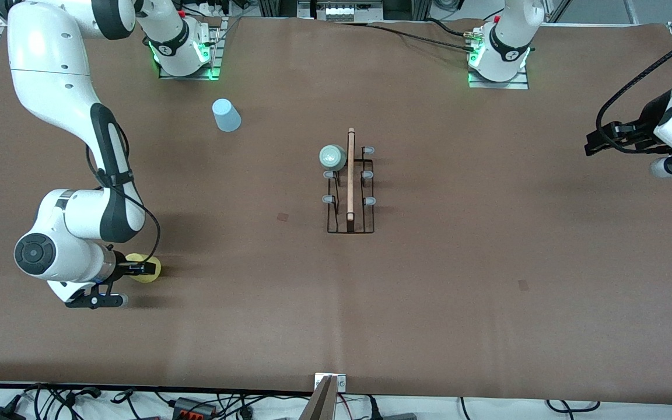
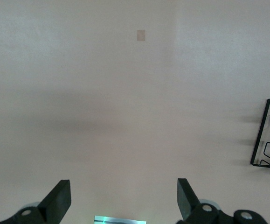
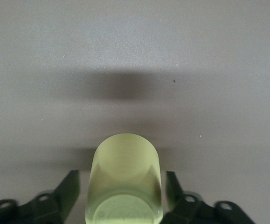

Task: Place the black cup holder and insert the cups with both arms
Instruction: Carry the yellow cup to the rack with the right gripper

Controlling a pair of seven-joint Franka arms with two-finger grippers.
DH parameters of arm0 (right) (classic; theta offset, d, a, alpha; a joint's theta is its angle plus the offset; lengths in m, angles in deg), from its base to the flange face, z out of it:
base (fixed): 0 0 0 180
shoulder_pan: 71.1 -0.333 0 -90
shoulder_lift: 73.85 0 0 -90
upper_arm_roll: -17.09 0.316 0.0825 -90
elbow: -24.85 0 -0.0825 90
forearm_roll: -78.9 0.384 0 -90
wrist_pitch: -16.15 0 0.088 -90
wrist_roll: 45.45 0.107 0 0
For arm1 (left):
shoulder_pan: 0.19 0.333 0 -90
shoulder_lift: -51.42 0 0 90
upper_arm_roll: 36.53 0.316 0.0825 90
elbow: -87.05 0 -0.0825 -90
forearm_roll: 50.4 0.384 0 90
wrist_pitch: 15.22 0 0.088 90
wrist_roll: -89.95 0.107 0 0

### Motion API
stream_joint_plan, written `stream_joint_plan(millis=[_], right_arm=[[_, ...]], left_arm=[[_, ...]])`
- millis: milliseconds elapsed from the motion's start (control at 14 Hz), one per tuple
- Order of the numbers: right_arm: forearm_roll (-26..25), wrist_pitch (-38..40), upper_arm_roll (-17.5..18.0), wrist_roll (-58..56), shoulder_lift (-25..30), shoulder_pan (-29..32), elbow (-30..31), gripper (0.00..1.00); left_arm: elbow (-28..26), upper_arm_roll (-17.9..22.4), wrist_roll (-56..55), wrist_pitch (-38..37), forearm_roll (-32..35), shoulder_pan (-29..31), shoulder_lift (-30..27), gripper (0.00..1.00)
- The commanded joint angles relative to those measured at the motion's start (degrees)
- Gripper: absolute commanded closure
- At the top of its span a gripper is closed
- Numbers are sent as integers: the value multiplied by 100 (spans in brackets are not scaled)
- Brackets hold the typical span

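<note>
Black cup holder [image 1: 350,192] stands mid-table, w/ wooden rod handle [image 1: 351,174] along its top and grey-tipped prongs either side. Mint green cup [image 1: 332,156] sits upside down on the prong farthest from the front cam, on the right arm's side of the rack. Light blue cup [image 1: 226,115] stands upside down on the brown table [image 1: 487,280], farther from the front cam than the rack, toward the right arm's end.

Right gripper [image 1: 140,268] is low at the yellow cup [image 1: 148,269], which is nearer the front cam. In the right wrist view the fingers [image 3: 69,189] flank the cup's [image 3: 124,182] sides, closing in; can't tell if they're touching it.

Left gripper [image 1: 598,140] waits up in the air over the left arm's end of the table, fingers [image 2: 60,198] wide apart, nothing between them. A corner of the rack [image 2: 269,135] shows in the left wrist view.
</note>
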Motion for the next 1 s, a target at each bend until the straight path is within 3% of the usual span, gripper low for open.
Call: stream_joint_plan(millis=[0,72,287,501,645,788,931], right_arm=[[89,133,49,-139,41,44,-22,63],[98,229,49,-139,67,44,-31,68],[98,956,127,-122,251,-8,-406,69],[89,1959,627,10,322,-26,-1302,71],[80,2215,1023,605,322,-105,-1595,71],[71,2234,1296,1448,357,-455,-1604,71],[71,2269,1314,2021,585,-981,-1604,71]], left_arm=[[-98,1,-44,-39,-102,-5,-120,0],[-98,1,-44,-39,-102,-5,-120,0],[-98,1,-44,-31,-102,-5,-120,0],[-98,1,-44,-39,-102,-5,-120,0],[-98,1,-44,-39,-102,-5,-120,0],[-98,1,-44,-39,-102,-5,-111,0],[-98,1,-44,-39,-102,-5,-120,0]])
